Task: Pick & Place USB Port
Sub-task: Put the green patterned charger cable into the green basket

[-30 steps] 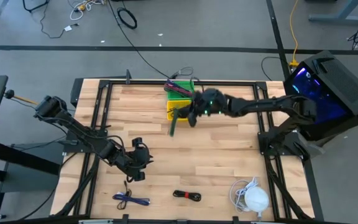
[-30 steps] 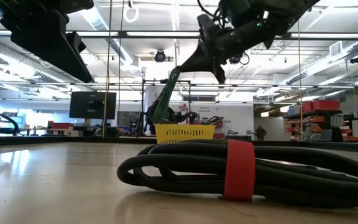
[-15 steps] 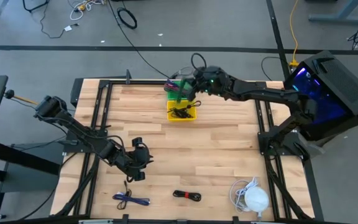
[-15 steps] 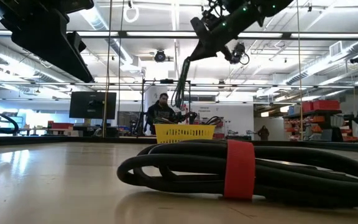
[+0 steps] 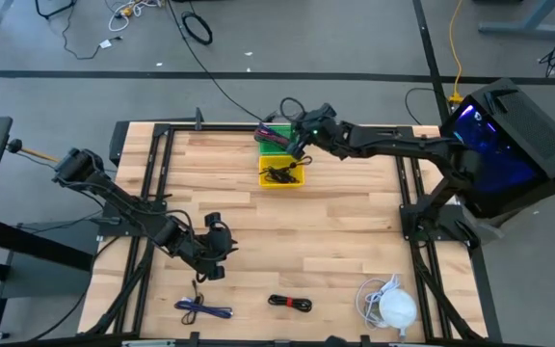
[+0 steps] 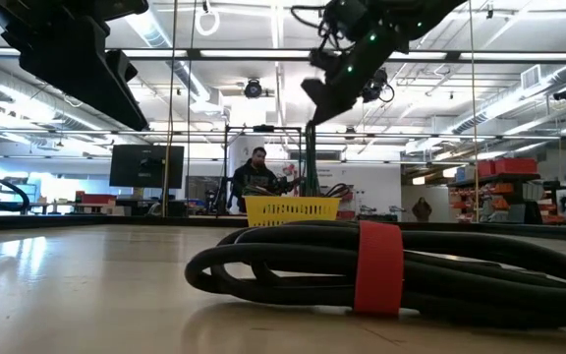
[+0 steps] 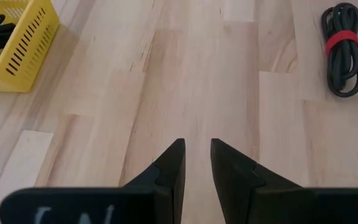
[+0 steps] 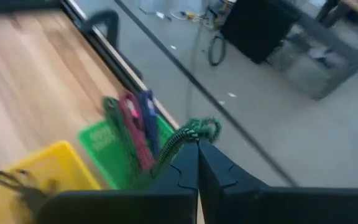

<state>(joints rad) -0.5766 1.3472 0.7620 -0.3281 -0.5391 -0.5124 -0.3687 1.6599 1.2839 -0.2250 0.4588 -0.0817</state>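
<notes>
A green braided cable (image 8: 178, 142) is pinched between the pressed-together fingers of the right hand (image 5: 299, 138), which hangs above the green basket (image 5: 276, 138) at the middle of the table's far edge; in the right wrist view the cable's looped end sticks out past the fingertips and the rest trails down toward the baskets, and in the low view it hangs as a thin dark line (image 6: 310, 162) from the hand (image 6: 320, 90) to the baskets. The green basket already holds coiled cables, among them a green, a red and a blue one (image 8: 132, 127). Touching it on the near side is a yellow basket (image 5: 282, 175) with black cables inside. The left hand (image 5: 216, 253) waits low over the table (image 5: 355, 231) toward the near left corner, its fingers (image 7: 169, 171) a little apart with nothing between them. Along the near edge lie a blue-and-purple cable (image 5: 203, 310) near the left corner, a black cable bound with a red strap (image 5: 290, 303) at the middle, and a white cable with a round white plug (image 5: 389, 305) toward the right corner. In the low view a person (image 6: 254, 169) is seen in the room behind the yellow basket
</notes>
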